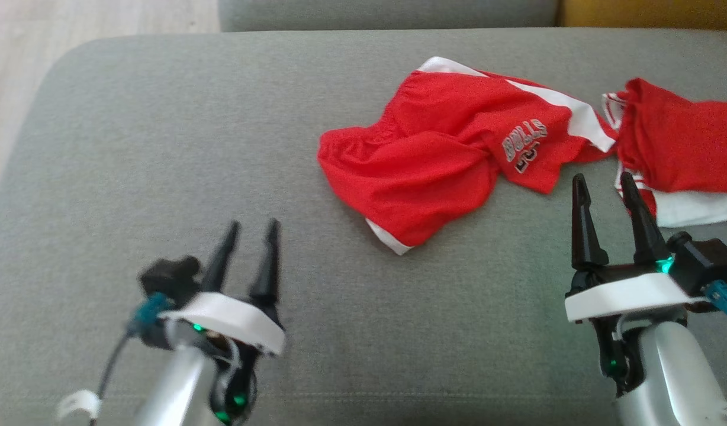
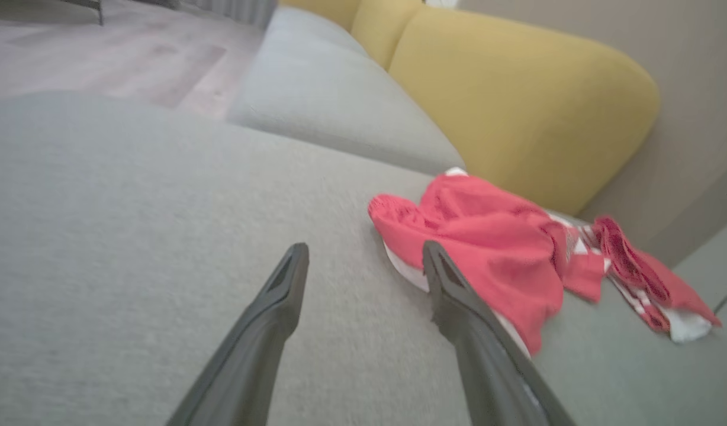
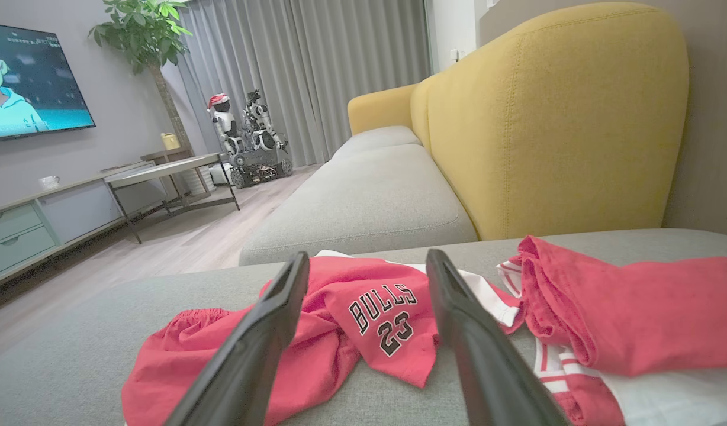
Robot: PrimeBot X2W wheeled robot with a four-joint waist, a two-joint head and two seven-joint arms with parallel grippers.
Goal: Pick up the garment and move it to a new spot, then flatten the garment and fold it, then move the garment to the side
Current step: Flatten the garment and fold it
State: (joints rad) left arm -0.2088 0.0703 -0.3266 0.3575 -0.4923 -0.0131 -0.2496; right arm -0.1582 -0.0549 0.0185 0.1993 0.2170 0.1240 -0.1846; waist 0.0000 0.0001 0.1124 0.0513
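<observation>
The garment point(image 1: 440, 154) is a pair of red shorts with white trim and "BULLS 23" lettering, lying crumpled on the grey sofa cushion point(image 1: 162, 148), right of centre. It also shows as the garment point(image 2: 488, 242) and the garment point(image 3: 340, 331) in the wrist views. My left gripper point(image 1: 251, 228) stands open over bare cushion, down and to the left of the shorts, holding nothing. My right gripper point(image 1: 600, 183) is open too, just off the shorts' lower right corner, with nothing between its fingers.
A second red and white garment point(image 1: 677, 148) lies at the cushion's right edge, touching the shorts. A yellow sofa back point(image 3: 547, 118) rises behind. Wood floor point(image 1: 20, 59) lies beyond the cushion's left edge. A TV point(image 3: 32, 83), low cabinet and table stand across the room.
</observation>
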